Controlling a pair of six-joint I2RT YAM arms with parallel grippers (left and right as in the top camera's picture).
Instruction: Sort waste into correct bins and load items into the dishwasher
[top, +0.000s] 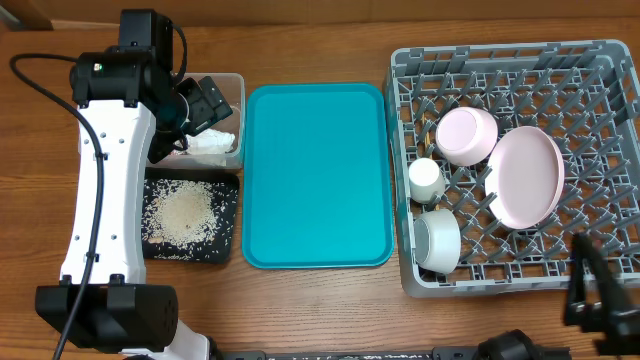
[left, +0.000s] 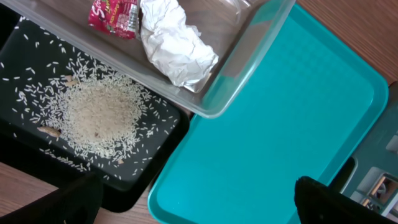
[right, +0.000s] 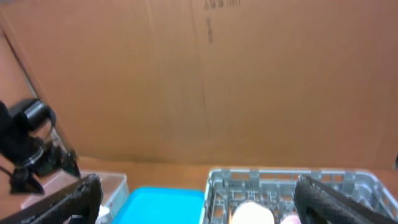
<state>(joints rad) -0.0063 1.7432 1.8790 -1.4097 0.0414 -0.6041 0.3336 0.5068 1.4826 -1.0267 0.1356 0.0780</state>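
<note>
Rack: grey, lattice walls, takes up the right end of the table. It holds the pink-white plate, stood on edge and leaning mid-rack. A pale pink bowl touches the plate's left rim. A grey-white bowl sits in the near-left corner, and a small white cup sits between the two bowls.

Teal tray: centre of the table, flat, nothing on it.

Clear tub: far left, just beside the teal tray. The black tray butts against its near side.

Left gripper: hangs over the clear tub with its jaws spread wide and nothing between them. In the wrist view the left gripper has one finger at each bottom corner. The tub's corner, the black tray and the teal tray all lie below it.

Right gripper: at the rack's near-right corner, raised, jaws wide apart and empty. Its wrist view looks level across the rack top, so the dishes are ahead of and below the right gripper, well apart from it.

Tissue: crumpled, white, in the tub near its corner, just off the left gripper and not touched by it.

Wrapper: red, printed, in the tub beside the tissue.

Rice: heaped mid black tray, with loose grains scattered around the heap.
</note>
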